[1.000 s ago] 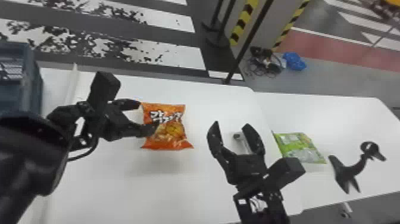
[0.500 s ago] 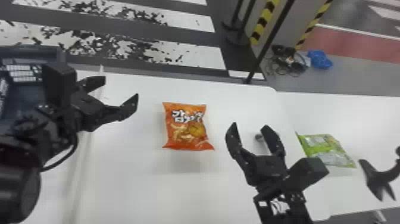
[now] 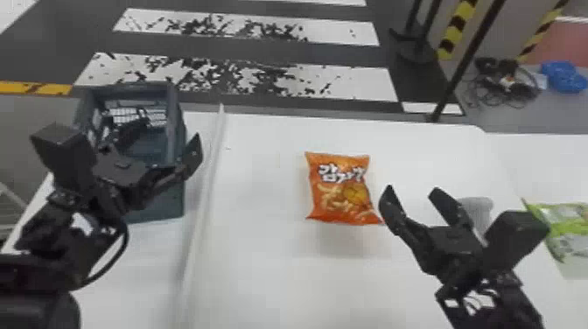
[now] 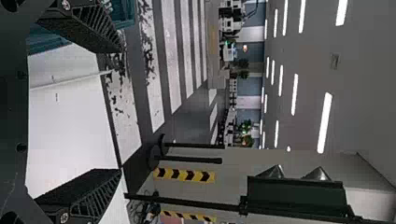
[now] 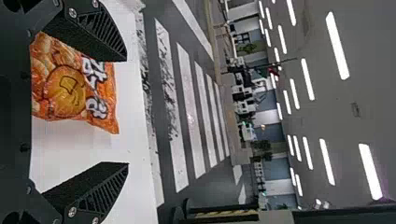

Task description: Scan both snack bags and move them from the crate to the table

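Though empty, left gripper (image 3: 172, 132), right gripper (image 3: 411, 190) wide-spread.

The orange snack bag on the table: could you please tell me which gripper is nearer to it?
Right. The right gripper is close to the orange bag, off its right side; the left gripper is farther away to its left, by the crate.

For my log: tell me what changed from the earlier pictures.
The left gripper has moved left, from beside the orange bag toward the crate; the right gripper has come left, closer to that bag. The head view has turned left. Both it and the green bag stay put, ungripped.
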Controlling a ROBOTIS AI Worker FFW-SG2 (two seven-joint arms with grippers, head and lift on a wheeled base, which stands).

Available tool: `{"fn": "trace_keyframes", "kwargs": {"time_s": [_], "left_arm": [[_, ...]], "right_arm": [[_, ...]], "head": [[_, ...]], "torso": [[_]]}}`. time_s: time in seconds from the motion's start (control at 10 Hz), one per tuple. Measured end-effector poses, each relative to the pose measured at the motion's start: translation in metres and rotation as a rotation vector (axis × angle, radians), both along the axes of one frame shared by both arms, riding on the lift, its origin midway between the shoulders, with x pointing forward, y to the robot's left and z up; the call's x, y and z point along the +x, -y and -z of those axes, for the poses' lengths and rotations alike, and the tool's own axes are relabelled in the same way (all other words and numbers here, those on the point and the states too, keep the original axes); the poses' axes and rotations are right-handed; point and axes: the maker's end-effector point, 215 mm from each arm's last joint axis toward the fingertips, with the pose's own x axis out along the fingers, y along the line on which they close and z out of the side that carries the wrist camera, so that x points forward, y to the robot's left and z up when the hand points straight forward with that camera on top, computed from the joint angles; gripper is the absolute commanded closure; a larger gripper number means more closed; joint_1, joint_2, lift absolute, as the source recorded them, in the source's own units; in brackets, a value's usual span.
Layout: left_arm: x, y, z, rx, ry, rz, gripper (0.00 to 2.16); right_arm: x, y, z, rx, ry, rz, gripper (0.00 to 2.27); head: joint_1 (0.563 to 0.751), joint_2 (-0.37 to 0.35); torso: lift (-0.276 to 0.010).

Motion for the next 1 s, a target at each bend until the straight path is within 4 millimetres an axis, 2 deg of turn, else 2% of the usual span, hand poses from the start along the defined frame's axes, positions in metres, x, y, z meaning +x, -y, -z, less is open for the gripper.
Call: {"fn": "trace_keyframes", "kwargs": {"time_s": [0.2, 0.3, 0.6, 1.0], "left_arm": [[-0.017, -0.020, -0.006, -0.019, 0.027, -0.040, 0.08], [-0.025, -0.027, -0.006, -0.025, 0.025, -0.045, 0.08], [-0.035, -0.040, -0.004, -0.026, 0.015, -0.053, 0.08], [-0.038, -0.051, -0.006, -0.027, 0.015, -0.069, 0.08]], "right_arm": [[0.001, -0.018, 0.037, 0.036, -0.182, -0.088, 0.14], [0.002, -0.024, 0.048, 0.050, -0.245, -0.122, 0.14], [0.007, -0.026, 0.069, 0.062, -0.352, -0.166, 0.14], [0.017, -0.036, 0.099, 0.090, -0.470, -0.231, 0.14]], "head": [[0.695, 0.028], [0.695, 0.048], [0.695, 0.066], [0.695, 0.098]], "torso": [[-0.088], [-0.088], [-0.088], [-0.088]]}}
